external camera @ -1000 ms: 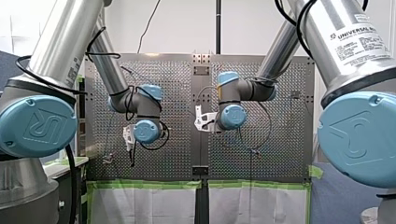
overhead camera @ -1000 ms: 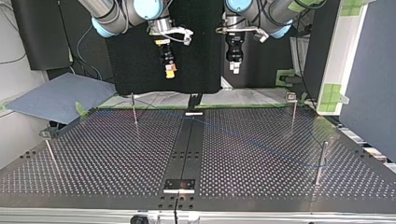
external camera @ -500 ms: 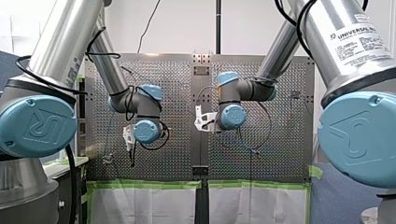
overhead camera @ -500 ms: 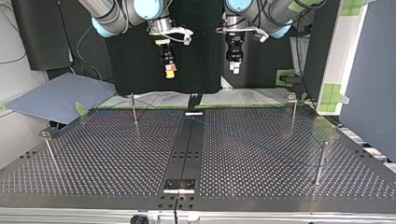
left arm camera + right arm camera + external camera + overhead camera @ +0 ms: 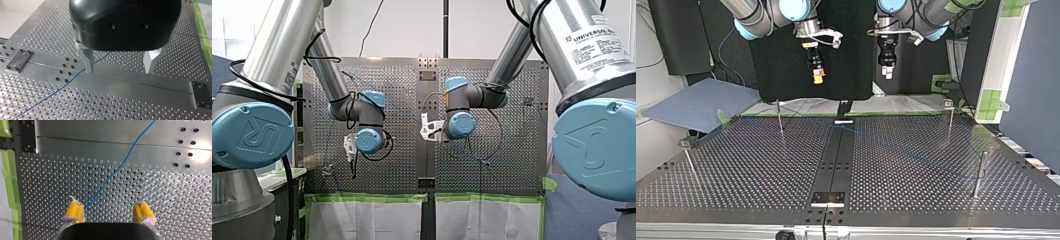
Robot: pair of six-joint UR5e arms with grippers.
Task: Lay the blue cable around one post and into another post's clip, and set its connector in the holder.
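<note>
You've got left gripper fingers spread, holding nothing, blue cable flat on perforated table beneath, passing one finger, right gripper yellow pads spread, cable running in beside one pad, thin, gently curved

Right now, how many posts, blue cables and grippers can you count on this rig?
Posts: 4
Blue cable: 1
Grippers: 2 (left gripper, right gripper)
Total: 7
</note>
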